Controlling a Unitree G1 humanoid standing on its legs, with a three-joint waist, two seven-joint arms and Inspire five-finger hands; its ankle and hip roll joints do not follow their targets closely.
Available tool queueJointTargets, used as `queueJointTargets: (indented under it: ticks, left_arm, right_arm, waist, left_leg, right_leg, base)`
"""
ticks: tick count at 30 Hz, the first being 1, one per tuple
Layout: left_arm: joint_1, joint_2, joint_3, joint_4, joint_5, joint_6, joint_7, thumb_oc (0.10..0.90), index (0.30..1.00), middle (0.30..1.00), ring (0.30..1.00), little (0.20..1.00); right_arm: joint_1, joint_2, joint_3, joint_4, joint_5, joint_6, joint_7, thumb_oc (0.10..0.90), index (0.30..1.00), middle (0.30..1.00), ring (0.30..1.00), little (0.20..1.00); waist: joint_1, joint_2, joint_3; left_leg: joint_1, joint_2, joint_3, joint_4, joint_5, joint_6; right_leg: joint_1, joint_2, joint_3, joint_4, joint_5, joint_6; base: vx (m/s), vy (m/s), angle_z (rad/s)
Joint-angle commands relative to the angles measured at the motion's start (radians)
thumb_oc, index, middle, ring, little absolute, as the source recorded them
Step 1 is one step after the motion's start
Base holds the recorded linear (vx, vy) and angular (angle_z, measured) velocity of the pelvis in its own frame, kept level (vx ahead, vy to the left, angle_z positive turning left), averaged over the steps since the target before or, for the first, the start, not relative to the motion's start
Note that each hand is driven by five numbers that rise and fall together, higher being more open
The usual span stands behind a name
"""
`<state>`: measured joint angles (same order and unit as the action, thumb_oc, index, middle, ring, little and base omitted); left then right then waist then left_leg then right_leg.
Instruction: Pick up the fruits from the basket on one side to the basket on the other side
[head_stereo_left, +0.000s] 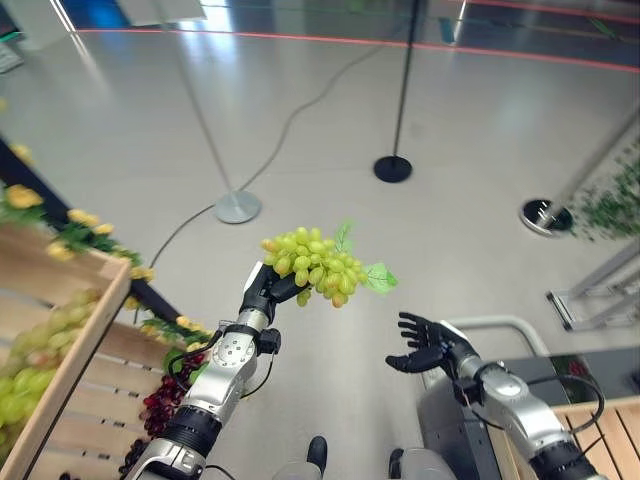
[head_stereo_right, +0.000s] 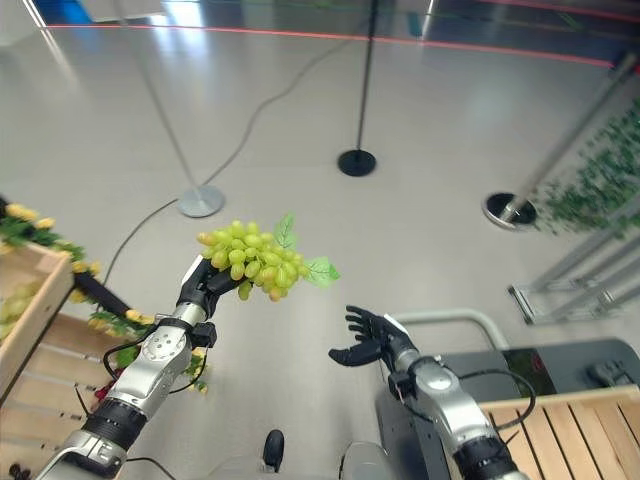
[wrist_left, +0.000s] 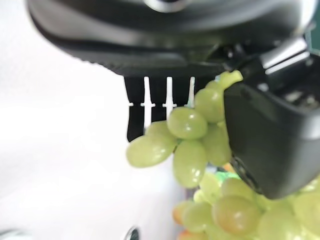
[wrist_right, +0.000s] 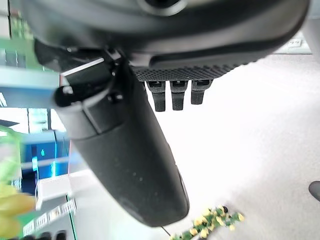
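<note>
left hand (head_stereo_left: 268, 290) fingers (wrist_left: 260, 145) clenched round the stem end of the green grape bunch (head_stereo_left: 315, 264); thumb and fingers pinch it from both sides in the left wrist view, grapes (wrist_left: 187, 145) bulging between them. bunch is held up in the air over the floor (head_stereo_left: 330, 130), clear of any support, with two green leaves (head_stereo_left: 378, 277) sticking out on the far side from the hand.

right hand (head_stereo_left: 428, 346) fingers (head_stereo_right: 358, 322) released: spread and straight, palm turned toward the bunch, holding nothing. it sits lower than the bunch and apart from it, no contact. right wrist view agrees, thumb (wrist_right: 125, 150) extended and fingertips short of anything.

relative to the bunch: wooden crate (head_stereo_left: 60, 340) is down on the robot's left, well apart, holding more green grapes (head_stereo_left: 25, 370) inside. dark red grapes (head_stereo_left: 165, 400) lie beside that crate, close by the left forearm. yellow flower garland (head_stereo_left: 70, 225) runs along the crate's far edge.

second wooden crate (head_stereo_right: 560, 430) sits down on the robot's right of the bunch, past the right forearm; slatted, contents not visible.

beyond the bunch on the floor: a silver-based stanchion (head_stereo_left: 237, 206), a black-based stanchion (head_stereo_left: 392, 168), a third base (head_stereo_left: 545, 215) on the right next to green foliage (head_stereo_left: 615, 200).
</note>
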<state>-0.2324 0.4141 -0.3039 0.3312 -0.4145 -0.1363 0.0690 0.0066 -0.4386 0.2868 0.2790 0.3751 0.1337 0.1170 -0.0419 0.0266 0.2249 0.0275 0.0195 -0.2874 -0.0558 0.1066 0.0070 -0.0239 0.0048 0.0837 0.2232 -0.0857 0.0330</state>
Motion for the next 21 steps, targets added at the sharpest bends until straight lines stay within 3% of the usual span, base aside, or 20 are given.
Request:
queueJointTargets:
  ticks: [1, 5, 6, 7, 8, 9, 10, 11, 12, 13, 14, 17, 19, 21]
  left_arm:
    - [-0.066, -0.024, -0.012, -0.121, -0.066, -0.133, -0.029, 0.4, 0.3, 0.3, 0.3, 0.3]
    - [-0.029, -0.037, -0.02, -0.157, -0.081, -0.14, 0.016, 0.4, 0.3, 0.3, 0.3, 0.3]
    - [-0.021, -0.037, -0.014, -0.171, -0.101, -0.139, 0.004, 0.4, 0.3, 0.3, 0.3, 0.3]
    - [-0.023, -0.039, -0.018, -0.189, -0.125, -0.124, -0.07, 0.4, 0.3, 0.3, 0.3, 0.3]
    - [-0.023, -0.039, -0.018, -0.189, -0.125, -0.124, -0.07, 0.4, 0.3, 0.3, 0.3, 0.3]
    - [-0.032, -0.046, -0.031, -0.199, -0.12, -0.12, -0.097, 0.4, 0.3, 0.3, 0.3, 0.3]
    - [-0.045, -0.05, -0.038, -0.202, -0.115, -0.113, -0.092, 0.4, 0.3, 0.3, 0.3, 0.3]
    - [-0.055, -0.053, -0.04, -0.193, -0.12, -0.115, -0.094, 0.4, 0.3, 0.3, 0.3, 0.3]
    - [-0.057, -0.053, -0.038, -0.189, -0.12, -0.117, -0.095, 0.4, 0.3, 0.3, 0.3, 0.3]
    - [-0.076, -0.046, -0.034, -0.179, -0.137, -0.105, -0.127, 0.4, 0.3, 0.3, 0.3, 0.3]
    - [-0.091, -0.04, -0.04, -0.178, -0.148, -0.092, -0.128, 0.4, 0.3, 0.3, 0.3, 0.3]
    - [-0.112, -0.035, -0.052, -0.212, -0.145, -0.04, -0.121, 0.4, 0.3, 0.3, 0.3, 0.3]
    - [-0.095, -0.019, -0.042, -0.245, -0.141, -0.029, -0.147, 0.4, 0.3, 0.3, 0.3, 0.3]
    - [-0.074, -0.007, -0.023, -0.265, -0.143, -0.024, -0.162, 0.4, 0.3, 0.3, 0.3, 0.3]
  right_arm:
    - [-0.104, 0.028, -0.012, 0.014, 0.088, -0.163, -0.055, 0.8, 0.9, 0.9, 0.9, 0.9]
    - [-0.123, 0.045, 0.026, 0.032, 0.101, -0.117, -0.034, 0.8, 0.9, 0.9, 0.9, 0.9]
    - [-0.11, 0.045, 0.027, 0.031, 0.094, -0.113, -0.026, 0.8, 0.9, 0.9, 0.9, 0.9]
    - [-0.066, 0.051, 0.004, 0.026, 0.118, -0.124, -0.067, 0.8, 0.9, 0.9, 0.9, 0.9]
    - [-0.066, 0.051, 0.004, 0.026, 0.118, -0.124, -0.067, 0.8, 0.9, 0.9, 0.9, 0.9]
    - [-0.045, 0.053, -0.011, 0.032, 0.146, -0.144, -0.085, 0.8, 0.9, 0.9, 0.9, 0.9]
    - [-0.049, 0.052, -0.011, 0.039, 0.161, -0.151, -0.089, 0.8, 0.9, 0.9, 0.9, 0.9]
    - [-0.055, 0.06, -0.013, 0.059, 0.174, -0.153, -0.094, 0.8, 0.9, 0.9, 0.9, 0.9]
    - [-0.056, 0.063, -0.016, 0.065, 0.178, -0.151, -0.093, 0.8, 0.9, 0.9, 0.9, 0.9]
    - [-0.054, 0.078, -0.02, 0.08, 0.188, -0.16, -0.128, 0.8, 0.9, 0.9, 0.9, 0.9]
    - [-0.046, 0.089, -0.024, 0.088, 0.197, -0.162, -0.147, 0.8, 0.9, 0.9, 0.9, 0.9]
    - [-0.021, 0.126, -0.031, 0.091, 0.249, -0.156, -0.184, 0.8, 0.9, 0.9, 0.9, 0.9]
    - [0.008, 0.156, -0.036, 0.074, 0.229, -0.158, -0.18, 0.8, 0.9, 0.9, 0.9, 0.9]
    - [0.022, 0.174, -0.035, 0.079, 0.206, -0.16, -0.153, 0.8, 0.9, 0.9, 0.9, 0.9]
  waist:
    - [0.021, -0.052, -0.076]
    - [0.053, -0.067, -0.061]
    - [0.054, -0.071, -0.055]
    - [0.035, -0.088, -0.043]
    - [0.034, -0.088, -0.045]
    - [0.014, -0.104, -0.041]
    - [0.005, -0.111, -0.041]
    - [-0.006, -0.095, -0.045]
    - [-0.01, -0.088, -0.046]
    - [-0.026, -0.056, -0.061]
    - [-0.027, -0.041, -0.072]
    - [-0.007, -0.027, -0.089]
    - [-0.015, -0.024, -0.085]
    - [-0.018, -0.018, -0.08]
  left_leg:
    - [0.046, -0.058, 0.007, 0.046, -0.1, 0.025]
    - [0.015, -0.022, 0.048, 0.093, -0.089, -0.011]
    - [-0.003, -0.017, 0.1, 0.124, -0.087, -0.019]
    - [-0.056, 0.017, 0.278, 0.249, -0.103, -0.034]
    - [-0.059, 0.016, 0.277, 0.249, -0.101, -0.034]
    - [-0.075, 0.031, 0.374, 0.333, -0.138, -0.028]
    - [-0.077, 0.017, 0.414, 0.402, -0.176, -0.019]
    - [-0.047, -0.003, 0.433, 0.375, -0.208, -0.012]
    - [-0.031, -0.007, 0.435, 0.353, -0.208, -0.011]
    - [0.04, 0.002, 0.46, 0.179, -0.172, -0.009]
    - [0.064, -0.001, 0.436, 0.09, -0.145, -0.007]
    - [0.075, -0.033, 0.322, -0.001, -0.099, 0.006]
    - [0.087, -0.034, 0.309, -0.031, -0.089, 0.018]
    - [0.085, -0.029, 0.281, -0.031, -0.088, 0.025]
  right_leg:
    - [0.025, -0.042, 0.069, -0.129, 0.108, 0.051]
    - [0.075, -0.06, 0.004, -0.183, 0.12, 0.043]
    - [0.092, -0.061, -0.02, -0.197, 0.123, 0.037]
    - [0.121, -0.085, -0.111, -0.202, 0.123, 0.03]
    - [0.118, -0.085, -0.112, -0.203, 0.124, 0.03]
    - [0.119, -0.11, -0.184, -0.195, 0.121, 0.023]
    - [0.113, -0.124, -0.215, -0.189, 0.117, 0.018]
    - [0.105, -0.121, -0.238, -0.172, 0.105, 0.021]
    - [0.103, -0.118, -0.242, -0.166, 0.101, 0.023]
    - [0.103, -0.1, -0.262, -0.159, 0.087, 0.03]
    - [0.103, -0.094, -0.27, -0.158, 0.08, 0.033]
    - [0.074, -0.091, -0.272, -0.104, 0.102, 0.058]
    - [0.004, -0.099, -0.264, -0.007, 0.148, 0.089]
    - [-0.024, -0.111, -0.235, 0.024, 0.146, 0.097]
  base:
    - [0.02, -0.27, 1.17]
    - [0.01, -0.267, 1.07]
    - [-0.09, -0.168, 0.55]
    - [-0.09, -0.137, 0.62]
    - [-0.19, -0.119, 1.46]
    - [-0.15, -0.058, 1.53]
    - [-0.17, -0.01, 1.9]
    - [-0.08, 0.059, 1.08]
    - [-0.03, 0.167, 1.07]
    - [-0.01, 0.188, 0.81]
    - [0.0, 0.191, 0.81]
    - [-0.01, 0.06, 0.83]
    - [-0.05, 0.004, 0.45]
    - [-0.04, -0.097, 0.46]
